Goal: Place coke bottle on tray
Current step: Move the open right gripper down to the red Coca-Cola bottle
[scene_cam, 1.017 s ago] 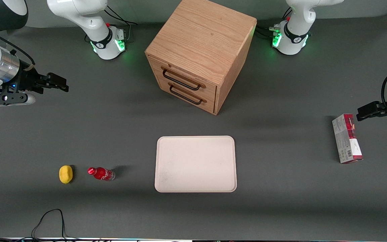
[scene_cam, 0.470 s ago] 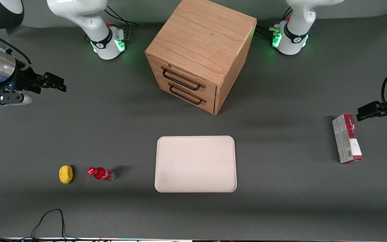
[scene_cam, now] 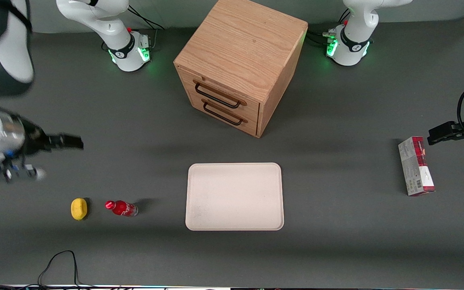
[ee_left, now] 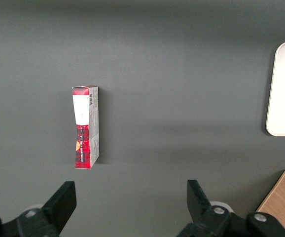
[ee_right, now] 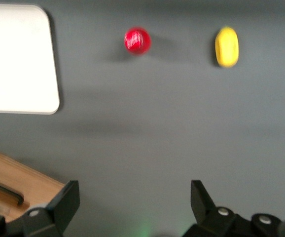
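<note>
The coke bottle [scene_cam: 121,208] is small and red with a red cap. It stands on the grey table beside the cream-white tray [scene_cam: 234,196], toward the working arm's end. In the right wrist view I see the bottle [ee_right: 137,40] from above and a corner of the tray [ee_right: 19,64]. My right gripper [scene_cam: 73,142] is open and empty, above the table and farther from the front camera than the bottle. Its fingers [ee_right: 66,200] stand wide apart, with bare table between them.
A yellow lemon-like lump [scene_cam: 79,209] lies close beside the bottle, away from the tray. A wooden drawer cabinet [scene_cam: 238,66] stands farther back than the tray. A red-and-grey carton [scene_cam: 416,166] lies toward the parked arm's end. A black cable [scene_cam: 61,262] loops near the front edge.
My right gripper has moved nearer to the front camera, toward the bottle and the lemon-like lump. The bottle, tray and other things have not moved.
</note>
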